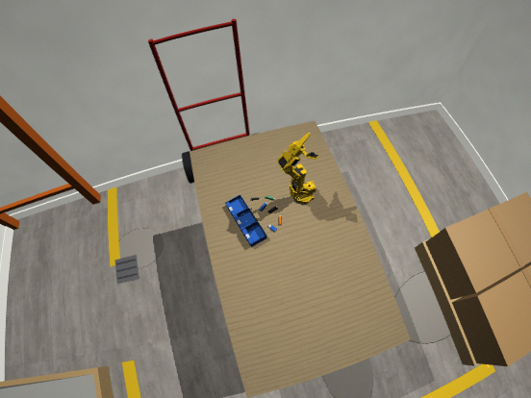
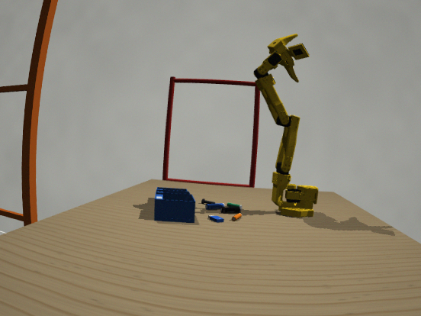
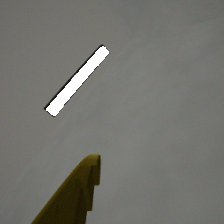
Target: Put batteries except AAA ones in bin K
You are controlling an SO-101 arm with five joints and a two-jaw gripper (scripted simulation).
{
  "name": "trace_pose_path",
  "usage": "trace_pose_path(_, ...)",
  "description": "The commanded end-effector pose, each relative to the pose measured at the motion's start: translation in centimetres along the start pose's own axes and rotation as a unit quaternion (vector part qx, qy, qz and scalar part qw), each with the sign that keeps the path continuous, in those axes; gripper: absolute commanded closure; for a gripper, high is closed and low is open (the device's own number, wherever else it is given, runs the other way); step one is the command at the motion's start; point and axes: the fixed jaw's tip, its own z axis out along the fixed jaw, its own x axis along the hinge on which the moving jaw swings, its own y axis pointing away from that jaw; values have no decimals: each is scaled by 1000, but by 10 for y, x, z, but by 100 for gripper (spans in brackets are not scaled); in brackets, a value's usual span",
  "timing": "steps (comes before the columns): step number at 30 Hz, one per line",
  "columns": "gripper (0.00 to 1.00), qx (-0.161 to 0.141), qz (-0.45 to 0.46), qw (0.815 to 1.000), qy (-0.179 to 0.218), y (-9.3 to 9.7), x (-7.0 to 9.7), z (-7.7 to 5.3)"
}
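My yellow arm stands raised high above its base (image 1: 302, 191), with the gripper (image 2: 291, 57) open and empty, far above the table; it also shows in the top view (image 1: 306, 144). The wrist view shows one yellow fingertip (image 3: 82, 192) and a bright white strip against grey. A blue row of bins (image 1: 245, 220) (image 2: 175, 204) stands on the wooden table left of the base; I cannot read its letters. Between the bins and the base lie several small things: an orange cylinder (image 1: 280, 220) (image 2: 236, 217), a small blue piece (image 1: 272, 228) (image 2: 216, 218), a blue cylinder (image 1: 263, 207), a green one (image 1: 269, 197) and a black one (image 1: 273, 210).
A small black thing (image 1: 254, 198) lies by the far end of the bins. A red hand truck frame (image 1: 204, 87) stands behind the table's far edge. Cardboard boxes (image 1: 481, 279) stand on the floor at the right, and an orange rack (image 1: 43, 159) at the left.
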Motion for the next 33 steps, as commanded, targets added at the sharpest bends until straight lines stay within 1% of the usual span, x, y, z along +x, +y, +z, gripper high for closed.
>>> trace_pose_path(1, 0, 1, 0, 1000, 0, -1, 0, 0)
trace_pose_path(12, 0, 1, 0, 1000, 0, -1, 0, 0)
trace_pose_path(19, 0, -82, -33, 995, 37, 22, 12, -5)
trace_pose_path(27, 0, -179, -70, 979, 72, 46, 24, -18)
trace_pose_path(29, 0, -179, -70, 979, 72, 46, 24, -18)
trace_pose_path(30, 0, -170, -64, 981, 70, 47, 24, -23)
trace_pose_path(33, 0, -210, -74, 971, 84, 57, 29, -31)
